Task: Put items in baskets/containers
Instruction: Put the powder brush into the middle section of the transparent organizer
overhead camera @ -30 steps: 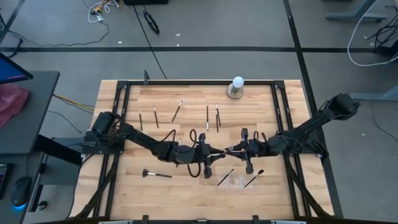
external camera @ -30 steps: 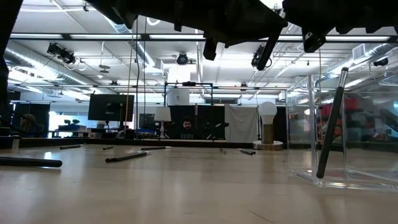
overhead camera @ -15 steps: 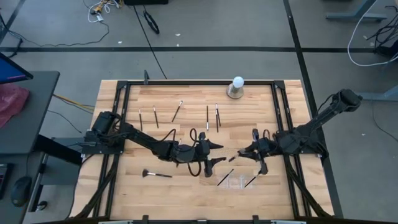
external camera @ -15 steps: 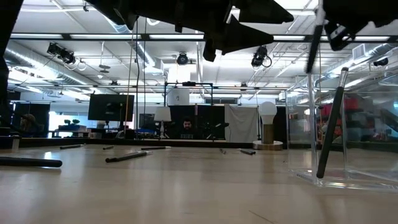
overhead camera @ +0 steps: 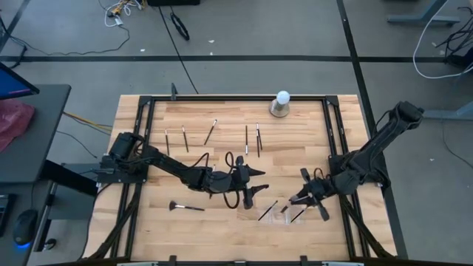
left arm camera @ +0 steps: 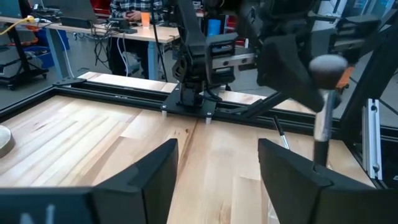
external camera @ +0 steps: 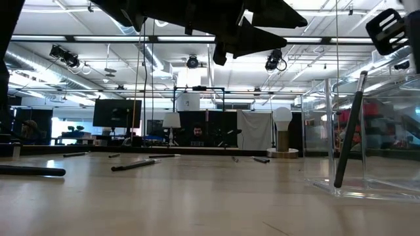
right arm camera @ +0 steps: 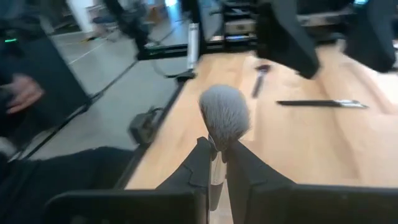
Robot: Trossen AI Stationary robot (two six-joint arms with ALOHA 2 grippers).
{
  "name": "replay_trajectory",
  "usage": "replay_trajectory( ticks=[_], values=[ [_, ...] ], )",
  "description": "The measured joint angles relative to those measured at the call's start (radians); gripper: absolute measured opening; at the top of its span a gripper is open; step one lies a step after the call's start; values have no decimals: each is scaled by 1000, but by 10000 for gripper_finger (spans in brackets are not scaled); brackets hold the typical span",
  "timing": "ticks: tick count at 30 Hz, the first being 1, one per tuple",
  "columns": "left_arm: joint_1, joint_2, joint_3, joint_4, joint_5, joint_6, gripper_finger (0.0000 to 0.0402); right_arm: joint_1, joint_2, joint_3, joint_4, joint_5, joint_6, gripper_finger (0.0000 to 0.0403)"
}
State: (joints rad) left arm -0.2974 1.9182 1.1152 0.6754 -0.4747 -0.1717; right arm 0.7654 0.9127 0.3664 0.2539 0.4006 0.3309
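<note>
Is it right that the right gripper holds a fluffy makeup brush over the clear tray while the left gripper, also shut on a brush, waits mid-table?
Not quite. The left gripper is open and holds nothing, as the left wrist view shows. The rest stands: the right gripper is shut on a fluffy makeup brush over the clear tray, and the left waits mid-table.

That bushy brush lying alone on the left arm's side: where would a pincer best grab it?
Mid-handle of the brush, from straight above, fingers closing across its length. It lies flat on the table, so only its top is free; the handle is thin and likely stiff, the bushy head soft. The open left pincer is nearer.
</note>
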Motion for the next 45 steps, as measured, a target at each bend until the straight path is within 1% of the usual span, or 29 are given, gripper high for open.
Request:
replay_trajectory(
  ticks=[3,9,12,16,18,26,31,39,42,45],
  values=[
    [0,0,0,0,0,0,220,-1,65,0,25,28,24,23],
    [2,0,0,0,-3,0,220,-8,211,0,157,26,28,24],
    [7,0,0,0,-4,0,220,-25,260,0,186,4,57,24],
    [8,0,0,0,-4,0,220,-46,308,0,196,-35,136,25],
    [8,0,0,0,-4,0,220,-47,329,0,205,-35,156,25],
    [8,0,0,0,-3,0,220,-47,344,0,224,-36,170,30],
    [8,0,0,-18,-3,0,220,-47,344,0,199,-36,193,62],
    [8,0,0,-18,-3,-7,220,-47,341,0,182,-36,202,138],
    [8,0,0,-20,-3,-8,220,-47,316,0,149,-24,204,161],
    [8,0,0,-21,-3,-8,220,-46,276,0,105,-16,208,173]
  ],
)
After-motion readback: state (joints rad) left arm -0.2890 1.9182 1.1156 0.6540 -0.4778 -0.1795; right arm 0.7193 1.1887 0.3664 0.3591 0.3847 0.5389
